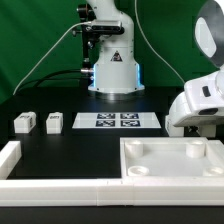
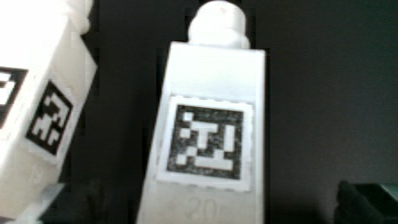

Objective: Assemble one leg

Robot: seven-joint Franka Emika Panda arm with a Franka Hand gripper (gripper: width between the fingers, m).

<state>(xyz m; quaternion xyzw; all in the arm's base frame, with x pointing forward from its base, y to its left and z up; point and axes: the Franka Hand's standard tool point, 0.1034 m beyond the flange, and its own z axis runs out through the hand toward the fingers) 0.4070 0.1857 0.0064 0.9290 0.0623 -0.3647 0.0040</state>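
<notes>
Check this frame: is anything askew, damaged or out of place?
Nothing stands out. Two legs lie neatly on the exterior view's left, the tabletop sits flat, and the leg in the wrist view looks undamaged.

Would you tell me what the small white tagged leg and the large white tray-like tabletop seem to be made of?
The small white tagged leg looks like matte moulded plastic: rounded peg, dull even surface; its tag seems a printed sticker. The large white tray-like tabletop is probably similar matte plastic, with softly rounded sockets.
</notes>
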